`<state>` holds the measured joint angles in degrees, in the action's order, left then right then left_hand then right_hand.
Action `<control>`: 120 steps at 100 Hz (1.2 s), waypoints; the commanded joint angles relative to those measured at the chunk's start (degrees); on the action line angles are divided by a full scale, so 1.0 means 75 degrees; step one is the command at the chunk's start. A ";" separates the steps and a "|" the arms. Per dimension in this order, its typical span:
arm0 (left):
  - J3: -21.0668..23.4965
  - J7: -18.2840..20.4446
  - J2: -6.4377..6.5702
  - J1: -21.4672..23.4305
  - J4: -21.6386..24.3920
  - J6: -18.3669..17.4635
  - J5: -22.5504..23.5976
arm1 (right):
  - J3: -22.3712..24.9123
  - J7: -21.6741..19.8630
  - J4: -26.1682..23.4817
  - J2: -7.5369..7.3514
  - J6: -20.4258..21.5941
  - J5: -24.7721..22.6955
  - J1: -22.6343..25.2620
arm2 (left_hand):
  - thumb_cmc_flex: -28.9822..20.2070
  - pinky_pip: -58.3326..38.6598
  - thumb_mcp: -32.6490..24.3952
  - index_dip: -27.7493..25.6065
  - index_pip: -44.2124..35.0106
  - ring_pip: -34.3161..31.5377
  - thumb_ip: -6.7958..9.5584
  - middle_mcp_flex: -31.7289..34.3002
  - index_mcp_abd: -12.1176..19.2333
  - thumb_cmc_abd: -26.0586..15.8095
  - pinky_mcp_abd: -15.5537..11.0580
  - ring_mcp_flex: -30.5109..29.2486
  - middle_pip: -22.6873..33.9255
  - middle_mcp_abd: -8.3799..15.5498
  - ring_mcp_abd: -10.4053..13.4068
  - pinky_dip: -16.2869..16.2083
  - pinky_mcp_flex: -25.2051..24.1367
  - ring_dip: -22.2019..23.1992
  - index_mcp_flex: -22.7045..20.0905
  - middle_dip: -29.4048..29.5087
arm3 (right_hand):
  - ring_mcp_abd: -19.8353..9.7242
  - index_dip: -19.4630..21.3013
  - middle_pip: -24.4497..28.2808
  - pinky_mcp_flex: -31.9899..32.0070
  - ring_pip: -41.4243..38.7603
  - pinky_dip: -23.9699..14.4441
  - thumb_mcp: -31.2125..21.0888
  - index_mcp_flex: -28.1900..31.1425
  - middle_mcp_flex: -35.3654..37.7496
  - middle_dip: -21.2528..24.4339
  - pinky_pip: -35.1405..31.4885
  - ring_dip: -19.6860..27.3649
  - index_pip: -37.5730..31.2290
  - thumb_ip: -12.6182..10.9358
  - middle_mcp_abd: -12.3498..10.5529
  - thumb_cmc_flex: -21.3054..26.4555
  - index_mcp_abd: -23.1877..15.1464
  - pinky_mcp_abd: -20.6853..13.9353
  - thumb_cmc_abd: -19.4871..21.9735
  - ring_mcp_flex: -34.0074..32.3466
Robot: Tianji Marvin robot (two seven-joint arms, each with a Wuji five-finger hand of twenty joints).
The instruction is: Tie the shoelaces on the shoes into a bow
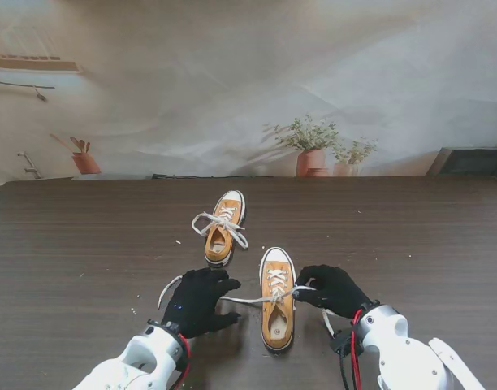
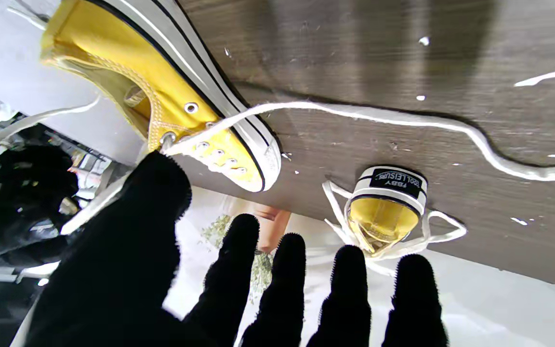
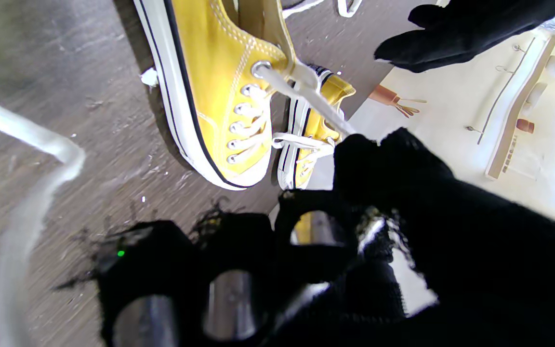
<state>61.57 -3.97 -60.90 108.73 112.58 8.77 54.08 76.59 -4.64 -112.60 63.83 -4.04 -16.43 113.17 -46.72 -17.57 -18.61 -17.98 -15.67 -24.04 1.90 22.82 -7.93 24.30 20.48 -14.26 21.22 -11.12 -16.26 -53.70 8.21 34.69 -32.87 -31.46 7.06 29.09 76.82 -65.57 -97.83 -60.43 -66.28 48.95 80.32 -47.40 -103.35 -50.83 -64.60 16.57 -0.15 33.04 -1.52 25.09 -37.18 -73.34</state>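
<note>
Two yellow shoes on dark wood table (image 1: 86, 244). Near shoe (image 1: 277, 299) lower centre of stand frame, laces undone; far shoe (image 1: 224, 228) just above and left of it, laces loosely looped. Left hand (image 1: 198, 301), black-gloved, lower left of near shoe, fingers (image 2: 287, 270) spread, one lace (image 1: 244, 300) running across to it; grip not discernible. Right hand (image 1: 334, 289) lower right of shoe, fingers curled, pinching other lace (image 3: 306, 96) taut from top eyelet.

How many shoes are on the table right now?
2: the near shoe lies between the two hands, and the far shoe lies farther from me, slightly left. None seems hidden.
</note>
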 commanded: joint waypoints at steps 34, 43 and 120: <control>-0.1625 0.0113 -0.0121 -0.1323 -0.0941 0.1338 0.0239 | -0.0140 -0.0064 0.0130 -0.0022 -0.0188 0.0126 -0.0156 | 0.0123 -0.4420 -0.1017 -0.0427 -0.0534 -0.0518 -0.0165 0.0569 -0.0294 0.0758 0.0184 -0.0515 0.0332 -0.0189 -0.0144 0.2338 -0.0658 -0.0313 -0.0863 0.0051 | -0.0143 0.0047 0.0087 -0.0324 -0.0674 -0.0070 -0.0185 0.0368 0.0357 -0.0142 -0.2217 -0.0139 -0.0089 0.0121 0.0010 -0.0019 -0.0333 -0.0070 -0.0017 -0.0203; -0.1768 -0.0063 -0.0153 -0.1496 -0.1180 0.1506 0.0295 | -0.0168 -0.0042 0.0141 -0.0013 -0.0211 0.0172 -0.0161 | 0.0072 -0.4564 -0.1133 -0.0526 -0.0726 -0.0599 -0.0143 0.0615 -0.0296 0.0817 0.0225 -0.0572 0.0410 -0.0217 -0.0167 0.2417 -0.0595 -0.0300 -0.0868 0.0017 | -0.0139 0.0055 0.0065 -0.0322 -0.0670 -0.0041 -0.0177 0.0366 0.0345 -0.0134 -0.2217 -0.0131 -0.0083 0.0117 0.0013 0.0005 -0.0329 -0.0068 -0.0009 -0.0204; -0.3041 -0.1463 -0.0698 -0.2979 -0.3121 0.1726 -0.0797 | -0.0085 -0.0294 0.0020 -0.0064 -0.0229 0.0334 0.0082 | -0.0368 -0.5454 -0.1589 -0.1039 -0.2763 -0.1209 -0.0598 0.1327 0.0378 0.1167 0.0446 -0.1216 0.1049 -0.0080 -0.0136 0.2816 -0.0089 -0.0303 -0.1050 -0.0217 | -0.0061 0.0140 0.0097 -0.0306 -0.0665 0.0138 -0.0102 0.0322 0.0310 -0.0114 -0.2217 -0.0065 -0.0055 0.0094 0.0054 0.0108 -0.0296 -0.0052 0.0070 -0.0199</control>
<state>38.92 -15.34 -65.24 86.78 89.68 21.67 48.41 75.83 -5.40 -112.09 63.77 -5.49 -14.30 113.34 -46.72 -56.88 -30.47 -25.19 -34.87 -31.95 -1.15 32.11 -8.32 31.22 20.48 -22.29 28.07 -11.62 -16.95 -33.59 7.24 33.89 -39.22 -31.47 7.19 29.09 76.83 -65.58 -97.83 -59.81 -66.29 48.95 80.32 -47.40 -103.41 -50.84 -64.50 16.57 -0.15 33.04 -1.52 25.09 -37.19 -73.35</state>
